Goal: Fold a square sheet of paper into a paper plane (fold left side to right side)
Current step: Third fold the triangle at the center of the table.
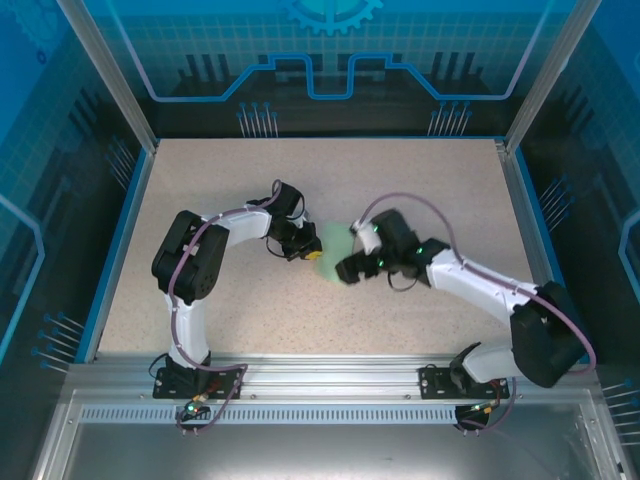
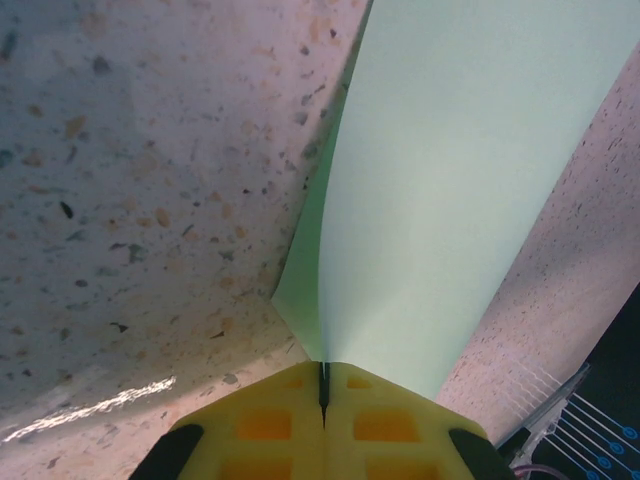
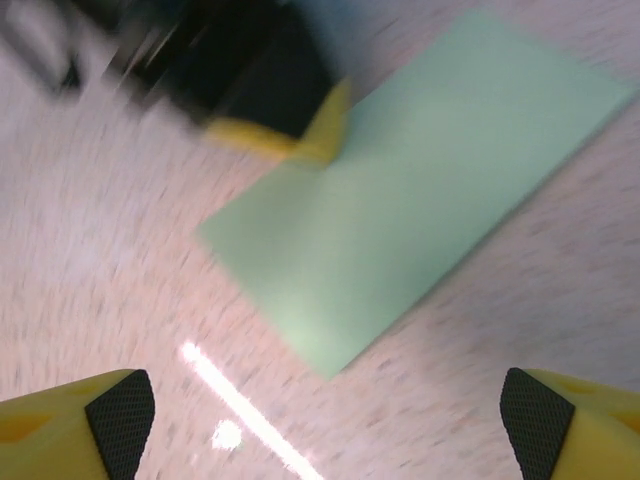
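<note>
Top external, speckled beige table (image 1: 400, 190), green paper (image 1: 335, 245) midway, blue patterned walls (image 1: 330, 50)

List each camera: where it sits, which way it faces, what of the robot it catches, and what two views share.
Top external: above and behind the arms, looking down on the table; both arms whole, left gripper and right gripper flanking the green paper.
Left wrist: on the left arm, looking along its yellow jaws, shut on the paper's edge.
Right wrist: on the right arm, looking down, blurred; its jaws wide apart at the bottom corners.
Shared: right wrist and top views both show the left gripper at the paper.
</note>
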Controlling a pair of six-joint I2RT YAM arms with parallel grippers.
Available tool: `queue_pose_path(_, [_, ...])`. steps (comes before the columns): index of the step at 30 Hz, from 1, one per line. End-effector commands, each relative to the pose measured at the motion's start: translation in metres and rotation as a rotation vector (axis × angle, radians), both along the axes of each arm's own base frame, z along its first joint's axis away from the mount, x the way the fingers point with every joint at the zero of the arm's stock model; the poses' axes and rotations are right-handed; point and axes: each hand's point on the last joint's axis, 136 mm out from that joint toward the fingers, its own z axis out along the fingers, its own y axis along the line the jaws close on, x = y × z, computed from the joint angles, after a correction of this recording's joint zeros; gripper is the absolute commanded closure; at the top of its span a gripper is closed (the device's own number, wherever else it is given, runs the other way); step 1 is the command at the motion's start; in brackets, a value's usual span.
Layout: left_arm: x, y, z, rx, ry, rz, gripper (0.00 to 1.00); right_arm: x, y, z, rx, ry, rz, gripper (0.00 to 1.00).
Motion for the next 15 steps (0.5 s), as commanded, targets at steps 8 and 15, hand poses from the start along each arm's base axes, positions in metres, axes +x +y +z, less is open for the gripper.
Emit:
queue_pose_path(8, [-0.003, -0.008, 0.019, -0.028, 0.022, -0.016, 0.96, -0.015, 0.045, -0.026, -0.335, -0.343, 0.25, 0.18])
queue_pose_path(15, [-0.004, -0.01, 0.02, -0.03, 0.026, -0.023, 0.96, 0.005, 0.075, -0.033, -0.361, -0.403, 0.311, 0.21])
